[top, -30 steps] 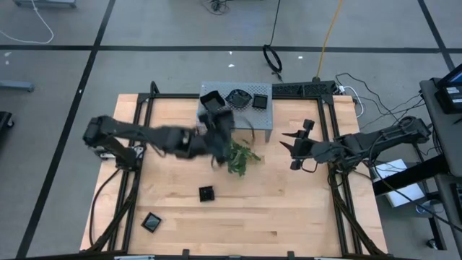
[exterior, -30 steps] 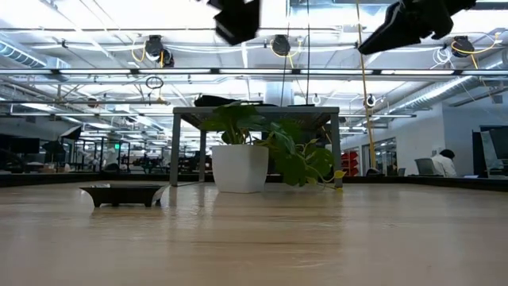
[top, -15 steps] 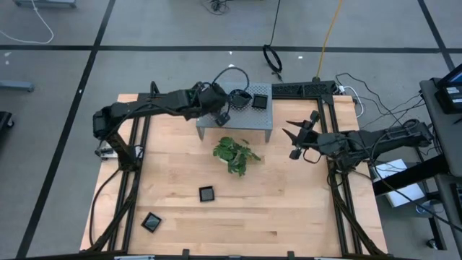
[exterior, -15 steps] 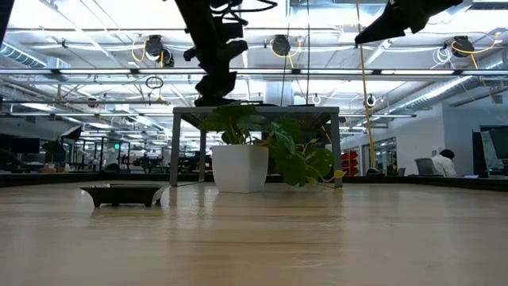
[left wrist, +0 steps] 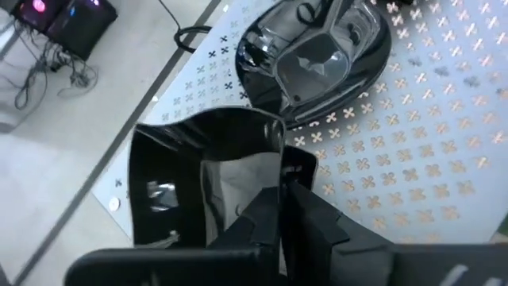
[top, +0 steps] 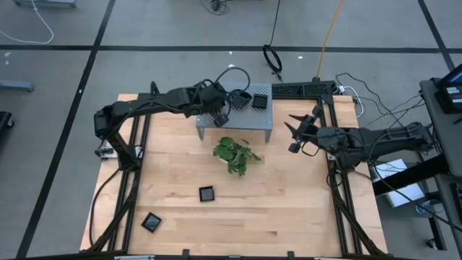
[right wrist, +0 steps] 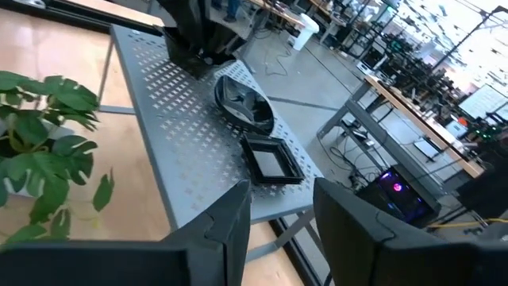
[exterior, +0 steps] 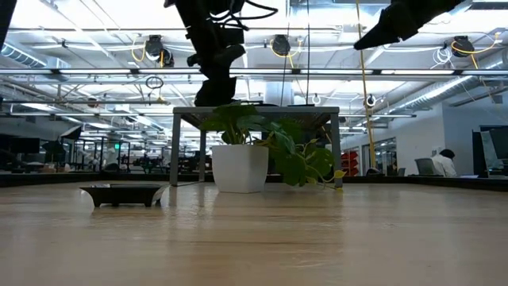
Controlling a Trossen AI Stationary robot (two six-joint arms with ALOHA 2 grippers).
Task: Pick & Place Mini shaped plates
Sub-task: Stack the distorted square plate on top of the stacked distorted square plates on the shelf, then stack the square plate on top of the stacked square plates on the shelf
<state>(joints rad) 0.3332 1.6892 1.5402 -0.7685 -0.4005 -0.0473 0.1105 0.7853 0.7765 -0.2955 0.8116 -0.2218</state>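
Plate delivery nearly done on the left side: a second ago I had the left tool [top: 219,114] above the plant [top: 234,154] with a black dish in it; now it sits over the near-left corner of the grey perforated stand [top: 238,108], and the wavy-edged dish [left wrist: 202,179] rests on the stand's surface. My left wrist view shows the fingers [left wrist: 305,210] on the dish's rim with only a sliver of gap, so I cannot tell whether they have let go. I judge the release is just starting. Two plates already sit on the stand: a rounded one [top: 237,98] and a square one [top: 259,102]. Two more wait on the table [top: 289,209]: one square [top: 206,193], another near the front-left corner [top: 151,222]. Right tool [top: 298,132] hangs parked by the stand's right end, fingers apart, empty.
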